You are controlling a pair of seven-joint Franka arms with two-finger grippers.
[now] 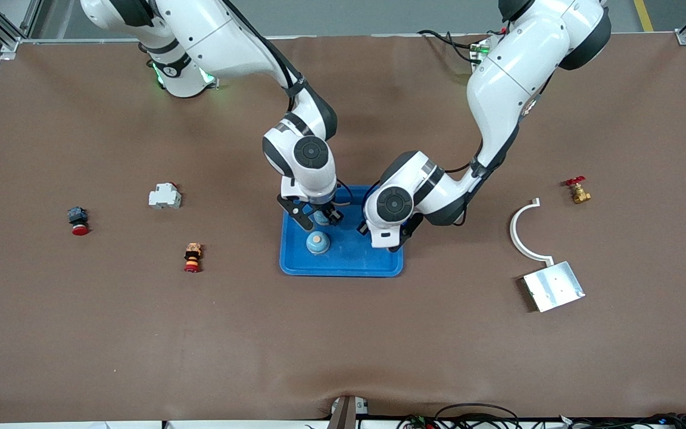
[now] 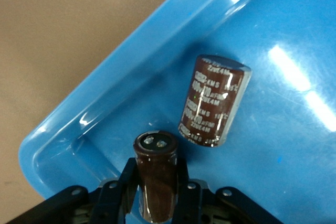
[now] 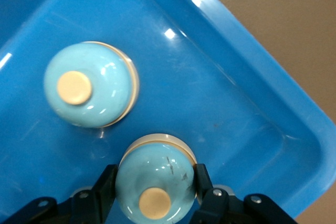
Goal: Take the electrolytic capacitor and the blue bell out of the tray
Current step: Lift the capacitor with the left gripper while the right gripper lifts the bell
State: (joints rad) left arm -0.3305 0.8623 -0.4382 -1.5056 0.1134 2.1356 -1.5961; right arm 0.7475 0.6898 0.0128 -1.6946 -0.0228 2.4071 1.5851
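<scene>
Left end effector (image 2: 156,182) is clamped across an electrolytic capacitor (image 2: 156,174) in the tray (image 2: 63,124); a second capacitor (image 2: 214,100) lies on its side just beside. Right end effector (image 3: 156,195) grips a blue bell (image 3: 155,182), second bell (image 3: 90,84) near. Both lifts look to go straight up, clear of the rim.

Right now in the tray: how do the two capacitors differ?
The gripped capacitor is clamped between the left gripper's fingers, terminal end toward the wrist camera; the loose capacitor lies on its side on the blue tray floor, touched by nothing. The loose one's printed sleeve lettering shows; the gripped one shows two metal terminals instead. Both are dark brown cylinders, still over the tray.
</scene>
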